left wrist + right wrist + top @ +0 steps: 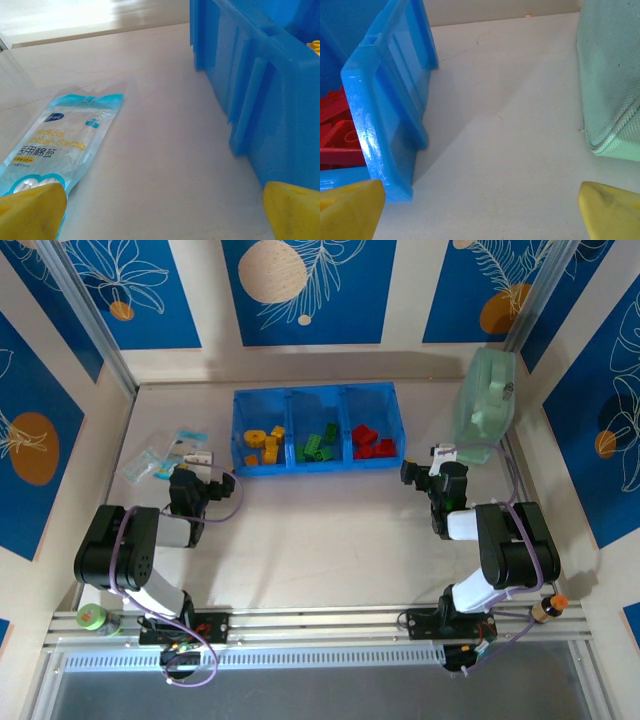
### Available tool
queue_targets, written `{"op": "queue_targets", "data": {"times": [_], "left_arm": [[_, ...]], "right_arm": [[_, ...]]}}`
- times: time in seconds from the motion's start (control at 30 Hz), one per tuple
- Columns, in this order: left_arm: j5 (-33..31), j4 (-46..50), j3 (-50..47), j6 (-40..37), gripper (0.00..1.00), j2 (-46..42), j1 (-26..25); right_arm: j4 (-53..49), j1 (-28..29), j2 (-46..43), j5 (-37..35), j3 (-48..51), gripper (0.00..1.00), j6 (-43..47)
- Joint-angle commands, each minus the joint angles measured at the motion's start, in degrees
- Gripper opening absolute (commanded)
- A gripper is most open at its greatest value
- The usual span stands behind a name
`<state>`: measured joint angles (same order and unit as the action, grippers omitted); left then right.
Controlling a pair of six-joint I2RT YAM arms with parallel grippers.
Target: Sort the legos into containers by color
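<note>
One tray [315, 390], three compartments, held yellow legos [262, 445] left, green legos [318, 446] middle, red legos [373, 442] right, roughly five apiece. Left gripper [160, 215], right gripper [480, 210]: both stood agape, empty.

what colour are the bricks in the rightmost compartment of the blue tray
Red. The bricks in the tray show best in the top external view.

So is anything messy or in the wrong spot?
Nothing stands out. In the opaque blue plastic tray, small yellow plastic bricks sit in the left compartment, green bricks in the middle, red bricks on the right, no colours mixed.
</note>
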<state>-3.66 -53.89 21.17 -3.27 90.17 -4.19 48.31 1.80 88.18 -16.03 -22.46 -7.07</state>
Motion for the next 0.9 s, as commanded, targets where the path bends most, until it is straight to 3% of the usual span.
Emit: {"op": "queue_targets", "data": {"times": [0.0, 0.87], "left_arm": [[-0.2, 0.3, 0.3, 0.4, 1.00, -0.6, 0.0], [0.7, 0.4, 0.4, 0.1, 1.00, -0.6, 0.0]], "right_arm": [[0.5, 0.1, -0.9, 0.7, -0.2, 0.99, -0.4], [0.5, 0.1, -1.0, 0.8, -0.2, 0.99, -0.5]]}}
